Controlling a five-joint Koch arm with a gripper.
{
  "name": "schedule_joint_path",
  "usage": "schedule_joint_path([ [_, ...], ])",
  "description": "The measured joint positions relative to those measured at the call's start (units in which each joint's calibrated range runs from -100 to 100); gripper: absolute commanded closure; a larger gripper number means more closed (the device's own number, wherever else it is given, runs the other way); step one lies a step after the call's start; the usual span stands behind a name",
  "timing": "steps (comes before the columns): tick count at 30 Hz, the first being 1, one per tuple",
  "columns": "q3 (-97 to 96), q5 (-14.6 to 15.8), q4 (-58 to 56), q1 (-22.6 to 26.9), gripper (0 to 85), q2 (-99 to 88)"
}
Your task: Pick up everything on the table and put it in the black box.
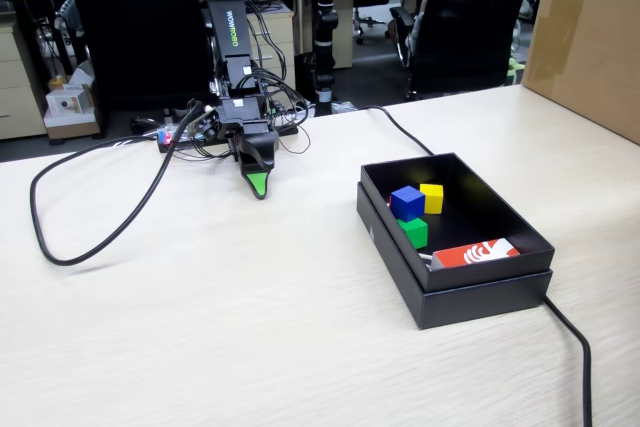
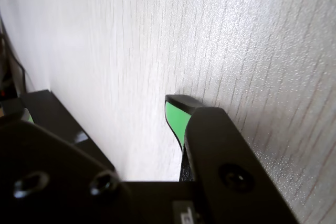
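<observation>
The desk is bare of cubes. The black box near its right edge holds the blue cube, yellow cube and green cube, so sorting seems nearly finished. The hand rests tip-down near the far edge; it is open.

The black box sits on the pale wood-grain table at about four o'clock in the fixed view, a shallow matte rectangle on a slightly wider base, set at an angle. Inside, three small cubes cluster toward its ten o'clock end: the blue cube touching the yellow cube at its two o'clock, the green cube just at the blue one's six o'clock.
</observation>
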Motion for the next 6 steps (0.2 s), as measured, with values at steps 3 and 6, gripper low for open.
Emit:
schedule_joint_path([
  [3, 0.0, 0.0, 0.0, 0.0, 36.4, 0.1],
  [6, 0.0, 0.0, 0.0, 0.0, 36.4, 0.0],
])
